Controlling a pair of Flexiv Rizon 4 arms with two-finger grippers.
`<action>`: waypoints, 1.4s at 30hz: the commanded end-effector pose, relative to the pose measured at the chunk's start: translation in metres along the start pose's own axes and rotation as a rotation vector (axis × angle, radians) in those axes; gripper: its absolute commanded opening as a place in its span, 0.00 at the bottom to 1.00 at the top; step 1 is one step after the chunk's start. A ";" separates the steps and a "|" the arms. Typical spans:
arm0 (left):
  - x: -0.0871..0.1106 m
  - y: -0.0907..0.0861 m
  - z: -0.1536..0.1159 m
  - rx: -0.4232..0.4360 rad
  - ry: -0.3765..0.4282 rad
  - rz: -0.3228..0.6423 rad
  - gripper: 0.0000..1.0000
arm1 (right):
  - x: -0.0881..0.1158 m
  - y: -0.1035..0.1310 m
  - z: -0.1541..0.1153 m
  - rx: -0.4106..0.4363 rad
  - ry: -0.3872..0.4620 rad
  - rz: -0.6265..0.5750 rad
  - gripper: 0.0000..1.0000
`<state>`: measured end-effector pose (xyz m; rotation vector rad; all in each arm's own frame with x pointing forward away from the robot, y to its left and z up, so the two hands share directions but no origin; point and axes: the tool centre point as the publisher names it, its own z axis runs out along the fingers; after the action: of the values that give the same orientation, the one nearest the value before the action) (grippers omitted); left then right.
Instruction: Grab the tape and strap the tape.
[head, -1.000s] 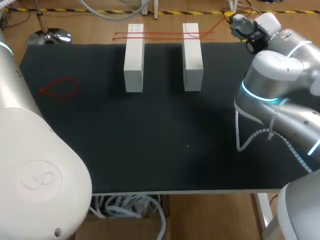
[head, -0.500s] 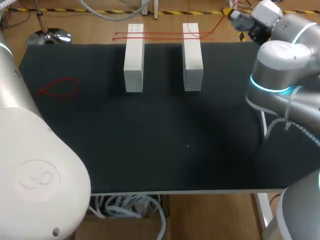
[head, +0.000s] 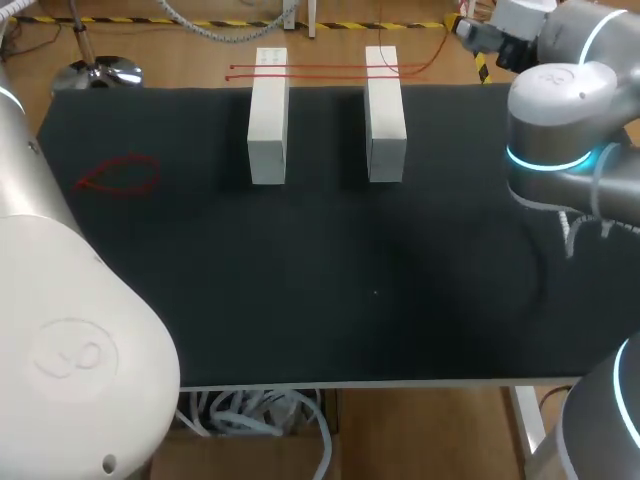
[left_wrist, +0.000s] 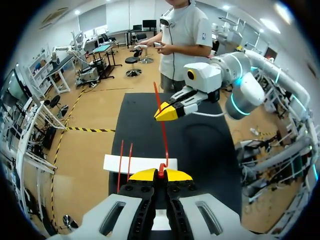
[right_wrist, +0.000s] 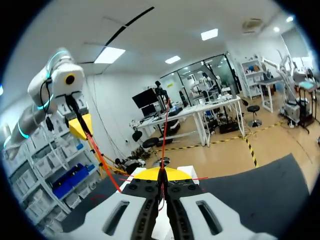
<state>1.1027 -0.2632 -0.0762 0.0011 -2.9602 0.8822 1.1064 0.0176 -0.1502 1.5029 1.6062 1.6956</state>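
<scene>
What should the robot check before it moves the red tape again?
1. The left gripper is shut on the tape: ok.
2. The right gripper is shut on tape: ok.
3. Both grippers hold the same tape: ok.
4. The blocks lie side by side on the table: ok.
5. The spare tapes lie across the blocks: ok.
6. The loop lies apart from the blocks: ok.
</scene>
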 end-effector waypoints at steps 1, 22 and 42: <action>0.000 0.000 -0.001 -0.004 0.003 -0.001 0.00 | 0.001 0.004 -0.001 0.128 -0.013 0.001 0.00; 0.000 0.000 -0.001 -0.004 0.003 -0.001 0.00 | 0.002 0.012 0.001 0.329 -0.094 -0.523 0.00; 0.000 0.000 -0.001 -0.004 0.003 -0.001 0.00 | -0.006 0.017 0.001 0.555 -0.162 -1.141 0.00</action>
<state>1.1026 -0.2633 -0.0765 0.0007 -2.9599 0.8839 1.1166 0.0083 -0.1421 0.6230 2.0366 1.0133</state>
